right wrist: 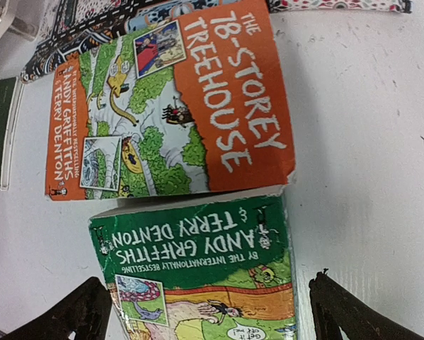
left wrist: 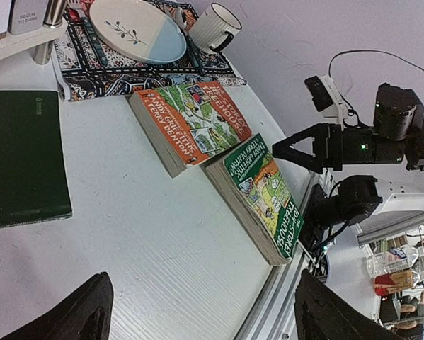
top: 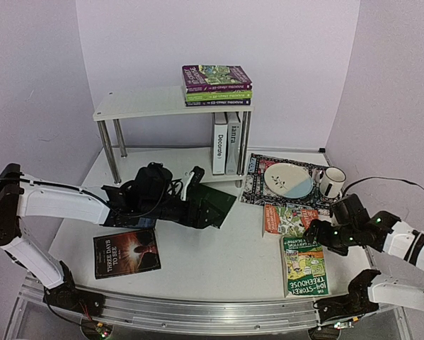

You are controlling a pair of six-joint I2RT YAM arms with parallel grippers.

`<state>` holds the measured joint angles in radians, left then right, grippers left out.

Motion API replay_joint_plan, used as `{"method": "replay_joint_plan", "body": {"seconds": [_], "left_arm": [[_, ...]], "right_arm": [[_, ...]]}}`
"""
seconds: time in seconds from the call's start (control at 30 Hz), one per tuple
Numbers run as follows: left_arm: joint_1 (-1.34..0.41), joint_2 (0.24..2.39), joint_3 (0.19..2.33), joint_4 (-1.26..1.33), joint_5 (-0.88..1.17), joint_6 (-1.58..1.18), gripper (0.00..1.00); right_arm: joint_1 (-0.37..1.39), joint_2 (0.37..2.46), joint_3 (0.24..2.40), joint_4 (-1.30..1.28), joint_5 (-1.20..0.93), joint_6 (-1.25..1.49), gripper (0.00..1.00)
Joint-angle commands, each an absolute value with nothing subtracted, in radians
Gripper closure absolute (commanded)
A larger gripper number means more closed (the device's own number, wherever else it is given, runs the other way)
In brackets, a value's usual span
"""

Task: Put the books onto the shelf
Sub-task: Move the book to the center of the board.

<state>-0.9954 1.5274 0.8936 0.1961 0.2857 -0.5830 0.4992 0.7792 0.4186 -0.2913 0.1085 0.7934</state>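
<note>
Top external view has the white shelf (top: 162, 106) standing at the back of the desk (top: 219, 276), with a stack of three books (top: 217, 85) lying flat at the right end of its upper board; below, on the lower board, "Decorate" (top: 219, 145) and the grey "ianra" (top: 233, 145) stand upright side by side against the right legs. So the rest is loose on the desk: a dark green book (top: 215, 202) lies flat just in front of the shelf; the dark "Three Days to See" (top: 127, 253) sits toward the near-left corner; the orange "78-Storey Treehouse" (top: 289, 218) and a green Storey Treehouse paperback (top: 304, 265) lie flat along the right side, touching end to end, green one nearest the front edge. Left gripper (top: 197, 191) is at the near-left edge of the dark green book; its wrist cam shows the claw spread wide with only bare desk between the fingers (left wrist: 63, 312), so released, holding nothing. Right gripper (top: 314, 232) hangs over where the two Treehouse books meet; also spread wide, one finger (right wrist: 70, 315) off either side of the green cover, not grasping; can't tell if it touches the book. Patterned mat (top: 258, 185) at the back right edge carries a plate (top: 288, 178) and a ribbed mug (top: 330, 182).
</note>
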Motion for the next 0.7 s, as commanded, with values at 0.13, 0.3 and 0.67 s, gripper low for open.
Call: {"method": "replay_joint_plan", "body": {"seconds": [0.13, 0.3, 0.67], "left_arm": [[-1.008, 1.534, 0.902, 0.285, 0.268, -0.589, 0.11], [-1.007, 1.529, 0.886, 0.285, 0.239, -0.591, 0.11], [-1.007, 1.586, 0.868, 0.296, 0.249, -0.648, 0.11]], "right_arm": [[0.501, 0.844, 0.323, -0.316, 0.097, 0.914, 0.02], [0.501, 0.856, 0.248, -0.195, -0.034, 0.918, 0.04], [0.502, 0.861, 0.183, 0.241, -0.402, 1.053, 0.44]]}}
